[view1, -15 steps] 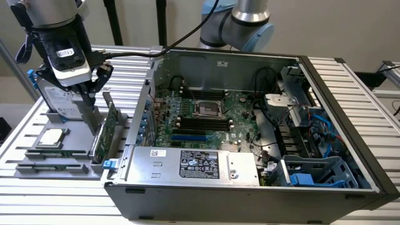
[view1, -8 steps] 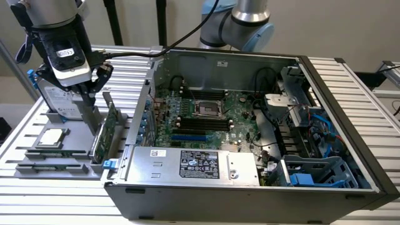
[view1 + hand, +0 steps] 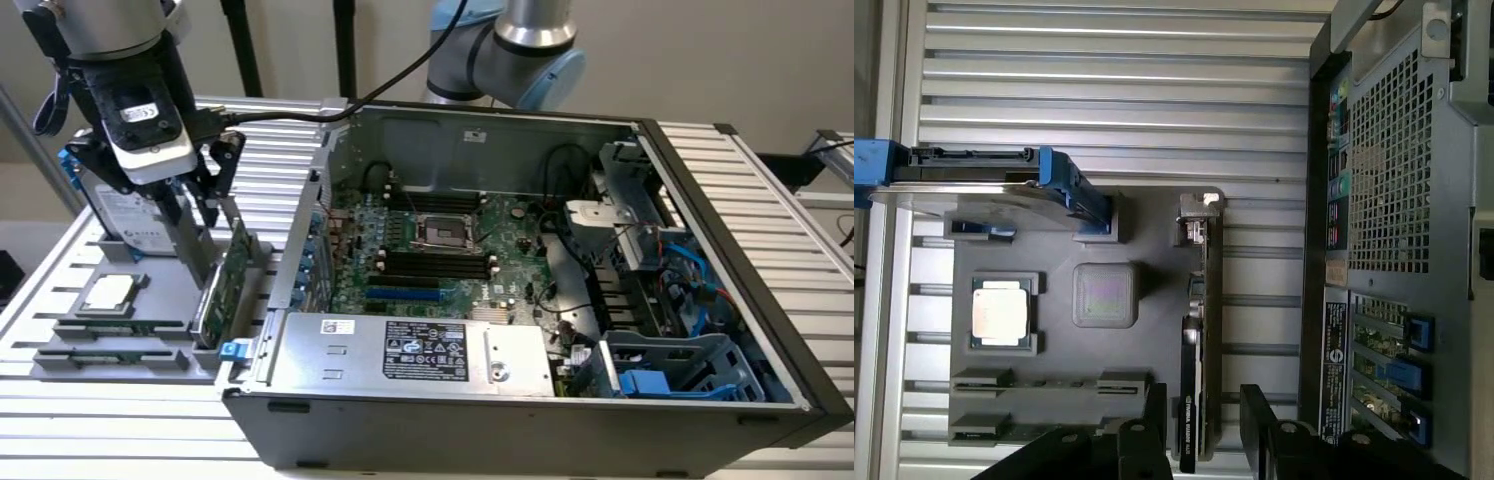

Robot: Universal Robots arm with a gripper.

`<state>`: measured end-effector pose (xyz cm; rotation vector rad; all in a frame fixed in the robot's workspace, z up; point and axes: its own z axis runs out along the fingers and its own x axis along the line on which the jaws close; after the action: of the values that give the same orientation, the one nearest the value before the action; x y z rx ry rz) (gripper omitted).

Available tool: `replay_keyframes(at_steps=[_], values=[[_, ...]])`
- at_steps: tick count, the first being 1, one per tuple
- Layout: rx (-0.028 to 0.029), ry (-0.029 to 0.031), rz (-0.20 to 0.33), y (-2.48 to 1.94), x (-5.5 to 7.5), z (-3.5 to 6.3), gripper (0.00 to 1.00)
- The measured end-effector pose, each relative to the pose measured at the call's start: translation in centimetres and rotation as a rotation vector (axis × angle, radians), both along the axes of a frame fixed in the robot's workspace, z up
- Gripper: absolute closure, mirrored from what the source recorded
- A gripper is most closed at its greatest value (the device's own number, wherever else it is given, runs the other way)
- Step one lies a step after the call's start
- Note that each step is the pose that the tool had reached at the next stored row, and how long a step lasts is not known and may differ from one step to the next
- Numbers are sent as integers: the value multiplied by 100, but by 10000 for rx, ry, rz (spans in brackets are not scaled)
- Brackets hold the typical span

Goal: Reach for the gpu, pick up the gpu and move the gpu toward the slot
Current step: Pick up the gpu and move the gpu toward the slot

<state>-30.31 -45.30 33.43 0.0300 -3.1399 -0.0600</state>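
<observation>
Black gripper (image 3: 1204, 392) fingers (image 3: 1157, 420) stand apart, one on each side of the gpu (image 3: 1192, 360). You have daylight on both sides of the card and nothing is gripped. In the exterior view your gripper (image 3: 200, 215) hangs above the gpu (image 3: 230, 280), which stands on edge in the grey holder tray (image 3: 1054, 250), along the tray side nearest the computer case (image 3: 1394, 200), its silver bracket (image 3: 1197, 212) at the far end from the fingers. Same tray, outward from the card: a grey square pad (image 3: 1103, 295), a processor chip (image 3: 1001, 310) in its recess, two memory sticks (image 3: 1049, 383) standing on edge, and a hard drive (image 3: 974, 170) in a blue frame standing upright. The perforated case wall rises close beside the gpu. Seen from the exterior view, the open case (image 3: 534, 400) lies to the exterior view's right of the tray (image 3: 147, 265), with the motherboard (image 3: 427, 260) exposed, a blue slot (image 3: 400, 295) on it, and a silver power supply (image 3: 414, 350) at the near edge. Everything rests on a slatted aluminium table (image 3: 134, 430).
</observation>
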Motion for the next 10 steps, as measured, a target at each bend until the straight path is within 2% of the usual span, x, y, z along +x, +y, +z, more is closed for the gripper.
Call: replay_keyframes(at_steps=[2,10], values=[[-7,0,1,0,0,-6,58],[-14,-4,-54,0,-56,-150,58]])
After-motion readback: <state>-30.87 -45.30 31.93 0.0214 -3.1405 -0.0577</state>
